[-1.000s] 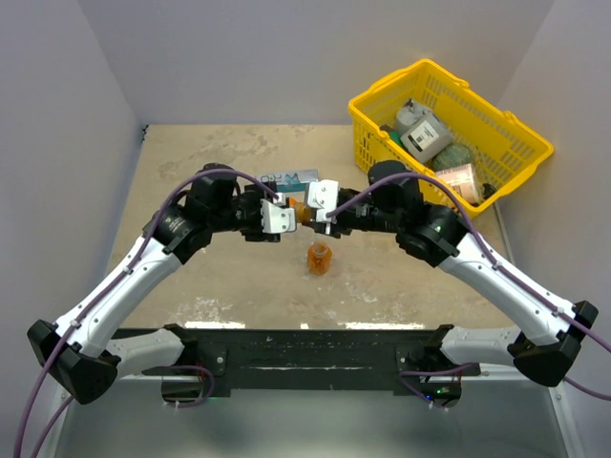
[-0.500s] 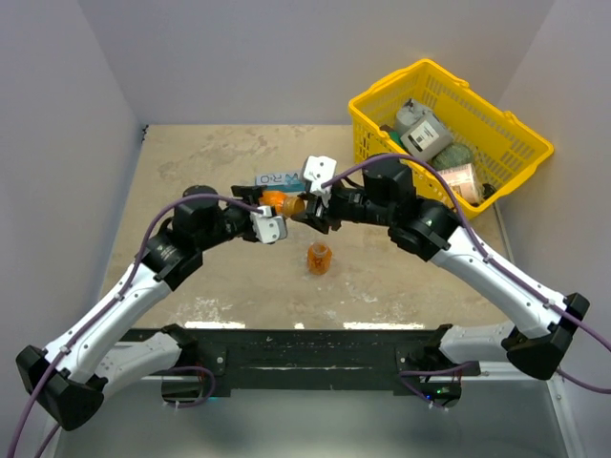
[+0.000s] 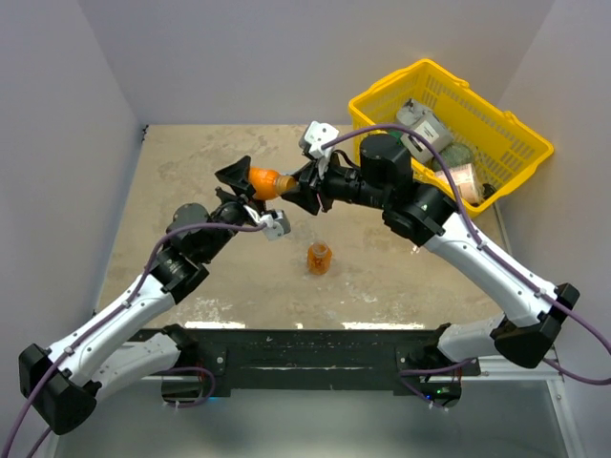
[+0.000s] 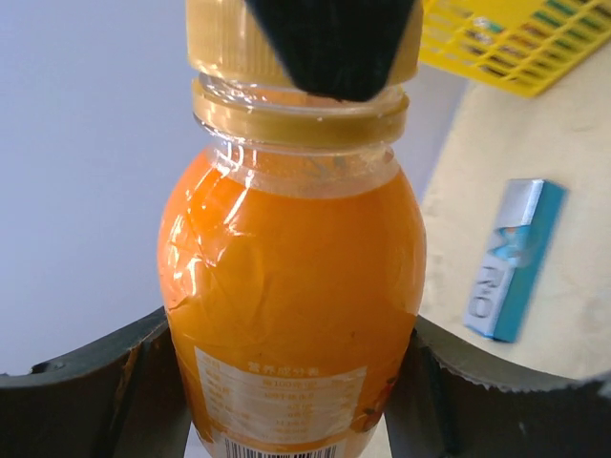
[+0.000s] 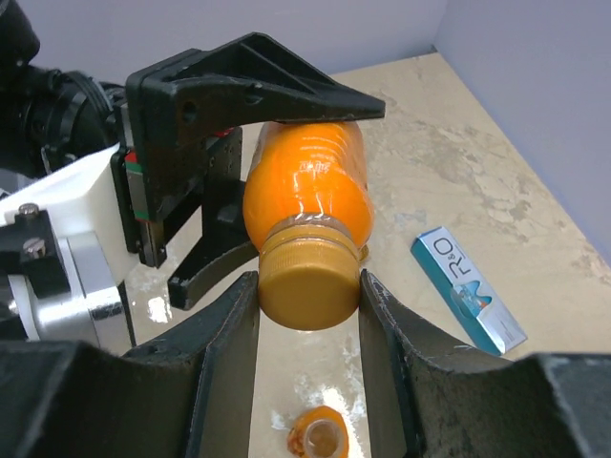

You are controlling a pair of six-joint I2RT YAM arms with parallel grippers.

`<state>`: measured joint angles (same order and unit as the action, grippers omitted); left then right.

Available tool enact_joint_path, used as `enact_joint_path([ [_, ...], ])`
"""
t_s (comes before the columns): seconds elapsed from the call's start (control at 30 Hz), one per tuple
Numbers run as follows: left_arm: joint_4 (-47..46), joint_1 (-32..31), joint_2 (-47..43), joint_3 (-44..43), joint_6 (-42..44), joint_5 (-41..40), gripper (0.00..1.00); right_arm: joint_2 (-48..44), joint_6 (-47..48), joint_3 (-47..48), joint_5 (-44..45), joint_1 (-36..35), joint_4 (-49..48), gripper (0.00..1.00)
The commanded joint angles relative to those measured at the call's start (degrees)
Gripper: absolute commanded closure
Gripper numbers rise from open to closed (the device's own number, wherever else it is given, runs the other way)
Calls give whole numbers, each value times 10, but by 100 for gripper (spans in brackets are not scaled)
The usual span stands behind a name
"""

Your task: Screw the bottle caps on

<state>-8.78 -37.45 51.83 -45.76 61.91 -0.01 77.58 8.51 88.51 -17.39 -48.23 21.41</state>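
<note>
One orange bottle [image 3: 263, 181] is held up off the table, lying roughly level between the two arms. My left gripper [image 3: 250, 183] is shut on its body [image 4: 291, 286], with a finger on each side. A brownish-orange bottle cap [image 5: 307, 286] sits on its neck, and my right gripper [image 5: 307, 298] is shut on that cap [image 4: 220, 43]. The other bottle [image 3: 319, 258] stands upright on the table below with its mouth uncovered [image 5: 320, 437].
A yellow basket [image 3: 387, 81] holding several packaged items stands at the back right. A blue-and-white box [image 5: 468, 291] lies flat on the table beyond the held bottle [image 4: 511, 258]. Grey walls close in the left, right and back sides.
Both grippers have lifted the held bottle higher and toward the back left, keeping their grips. The right wrist has turned. The standing bottle has not moved.
</note>
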Motion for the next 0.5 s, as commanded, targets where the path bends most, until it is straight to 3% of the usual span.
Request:
enact_joint_path([
  [0.0, -235, -46, 1, 41, 145, -14, 100, 33, -63, 26, -10, -4, -16, 100],
  [0.2, -335, -75, 31, 54, 206, -73, 100, 47, -134, 40, -4, 22, -36, 100],
  [0.47, -455, -82, 34, 130, 290, -32, 100, 87, -250, 68, -120, 87, -71, 100],
])
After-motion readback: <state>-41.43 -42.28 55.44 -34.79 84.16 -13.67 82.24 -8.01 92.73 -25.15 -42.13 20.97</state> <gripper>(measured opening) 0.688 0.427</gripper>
